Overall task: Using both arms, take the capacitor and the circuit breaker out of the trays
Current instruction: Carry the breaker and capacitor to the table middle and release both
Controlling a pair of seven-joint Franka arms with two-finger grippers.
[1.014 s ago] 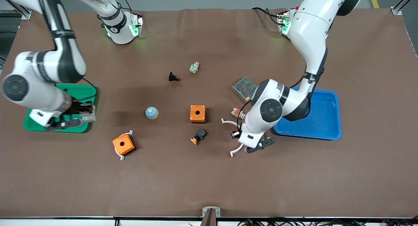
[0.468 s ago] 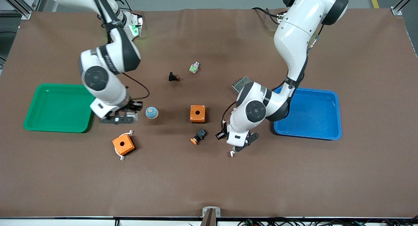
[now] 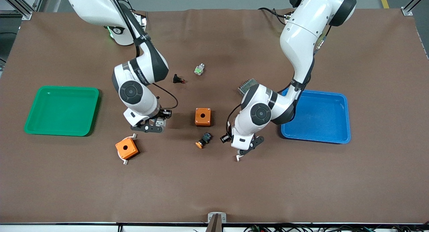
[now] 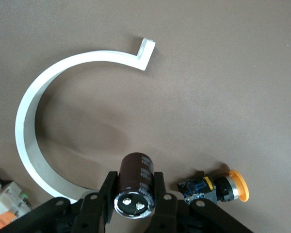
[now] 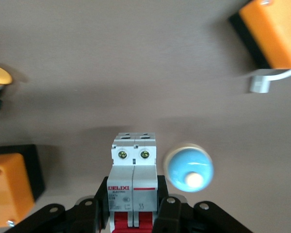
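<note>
The left gripper is closed on the capacitor and holds it above the brown table, with the white curved clip below it at about 10 o'clock and the orange-capped switch at 3 o'clock. The right gripper clamps the breaker over the table; the blue dome lies under it, beside the breaker at 3 o'clock.

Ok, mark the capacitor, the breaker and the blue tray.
capacitor (image 4: 136,187), left wrist view, on its dark barrel.
breaker (image 5: 133,177), right wrist view, on its grey-white face.
blue tray (image 3: 330,116), front view, on its bare floor.
</note>
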